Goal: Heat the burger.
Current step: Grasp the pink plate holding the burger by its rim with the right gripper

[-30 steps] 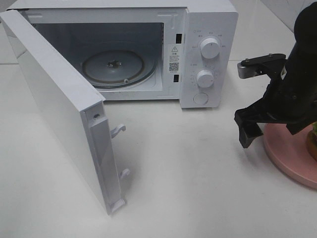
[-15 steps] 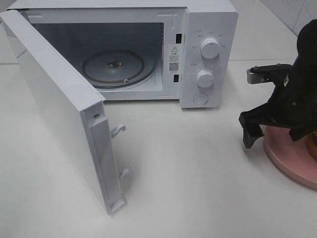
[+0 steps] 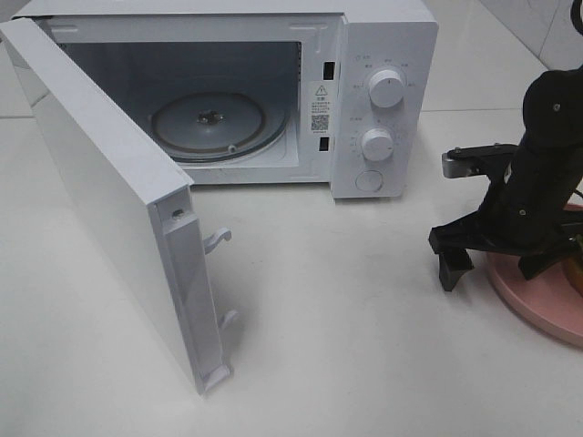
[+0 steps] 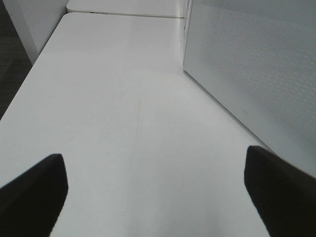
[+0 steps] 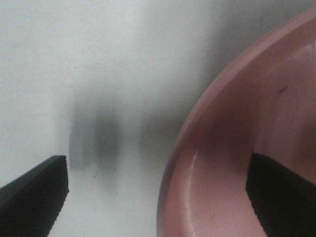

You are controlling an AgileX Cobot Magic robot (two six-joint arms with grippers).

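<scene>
The right gripper (image 3: 492,269) (image 5: 158,197) hangs low with its jaws spread wide, straddling the near rim of a pink plate (image 3: 539,308) (image 5: 232,128): one finger over the white table (image 3: 364,346) (image 5: 74,49), the other over the plate. It holds nothing. The burger (image 3: 577,259) sits on that plate at the far right edge of the high view, mostly cut off by the picture's edge, with only a sliver showing. The left gripper (image 4: 155,197), out of the high view, is also spread wide and empty above bare table (image 4: 123,98), beside the microwave's door (image 4: 256,64). The microwave (image 3: 383,36) stands at the back of the table, well apart from the plate, its door (image 3: 100,182) swung fully open and the glass turntable (image 3: 209,123) bare inside.
</scene>
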